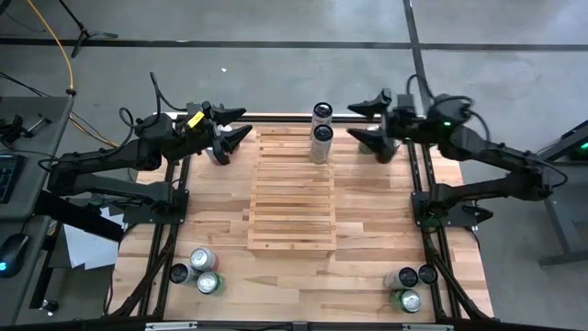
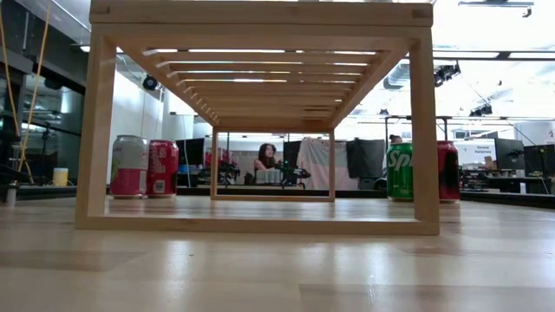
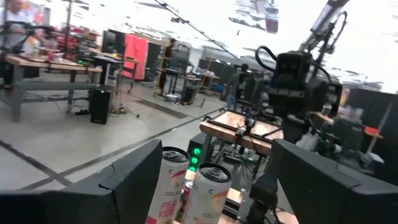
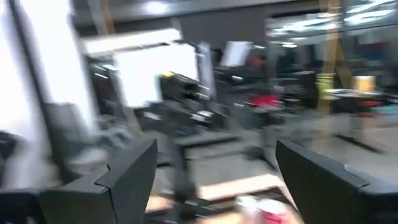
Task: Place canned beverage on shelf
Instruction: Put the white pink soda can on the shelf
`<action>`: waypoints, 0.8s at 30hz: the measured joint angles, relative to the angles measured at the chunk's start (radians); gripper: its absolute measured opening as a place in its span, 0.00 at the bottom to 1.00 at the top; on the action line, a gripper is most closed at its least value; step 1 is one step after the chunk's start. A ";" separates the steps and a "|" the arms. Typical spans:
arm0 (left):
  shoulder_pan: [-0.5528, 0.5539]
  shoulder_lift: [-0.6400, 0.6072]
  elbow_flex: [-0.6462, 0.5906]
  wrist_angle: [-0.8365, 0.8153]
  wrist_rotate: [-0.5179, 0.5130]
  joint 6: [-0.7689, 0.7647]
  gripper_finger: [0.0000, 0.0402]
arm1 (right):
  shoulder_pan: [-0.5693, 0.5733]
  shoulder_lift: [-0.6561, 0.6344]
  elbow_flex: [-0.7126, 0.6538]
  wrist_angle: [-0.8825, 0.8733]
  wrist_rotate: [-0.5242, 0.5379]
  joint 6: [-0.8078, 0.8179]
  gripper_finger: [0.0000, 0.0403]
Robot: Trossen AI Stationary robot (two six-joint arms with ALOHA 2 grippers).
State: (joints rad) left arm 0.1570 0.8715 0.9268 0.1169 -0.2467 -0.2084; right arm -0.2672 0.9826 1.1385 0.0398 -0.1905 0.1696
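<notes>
Two cans (image 1: 322, 122) already stand upright at the shelf's (image 1: 291, 198) far end, between both grippers. Left gripper (image 1: 232, 131) and right gripper (image 1: 365, 122) flank them, jaws spread, empty (remaining cans sit on the tabletop (image 1: 367, 221)).

Wood tabletop (image 1: 367, 230) carries slatted shelf (image 1: 292, 198); can clusters (image 1: 197, 269) (image 1: 409, 285) at near corners.

Cans and slatted shelf
Pale wooden slatted shelf (image 1: 292, 188) stands mid-counter; two upright white cans (image 1: 322, 122) sit on its far end.
</notes>
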 joint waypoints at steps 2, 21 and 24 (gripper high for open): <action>0.000 0.000 0.000 0.000 0.008 0.002 0.73 | 0.000 -0.025 0.000 0.009 -0.052 0.049 0.77; 0.000 0.000 0.000 -0.001 0.038 -0.023 0.73 | 0.000 -0.033 -0.001 0.008 -0.046 0.077 0.77; 0.000 0.000 0.000 -0.001 0.038 -0.028 0.73 | 0.000 -0.033 -0.001 0.006 -0.045 0.076 0.77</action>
State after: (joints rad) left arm 0.1570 0.8711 0.9268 0.1161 -0.2085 -0.2359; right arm -0.2672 0.9497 1.1378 0.0460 -0.2359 0.2461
